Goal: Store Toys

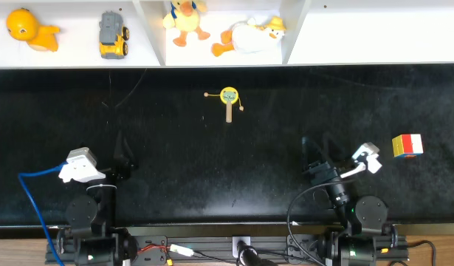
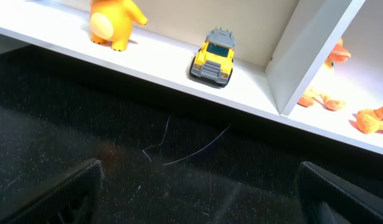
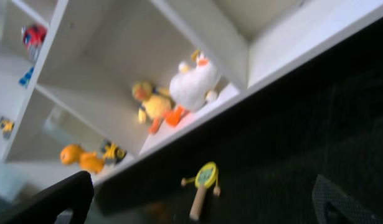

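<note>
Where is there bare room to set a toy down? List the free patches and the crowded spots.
Free: the right shelf compartment, holding nothing; the black tabletop left of the rattle; and the stretch between rattle and cube. Crowded: the middle compartment, with the yellow plush duck and white plush duck; the left compartment with the orange duck and truck.

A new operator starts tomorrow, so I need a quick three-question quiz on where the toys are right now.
1. True or false: the yellow toy truck shares a shelf compartment with the orange duck.
2. Which toy sits beside the white plush bird? A) yellow toy truck B) yellow plush duck C) orange duck
3. Fill in: ___ toys lie on the black table.
Key: 1 true; 2 B; 3 two, the rattle drum and the colour cube.
</note>
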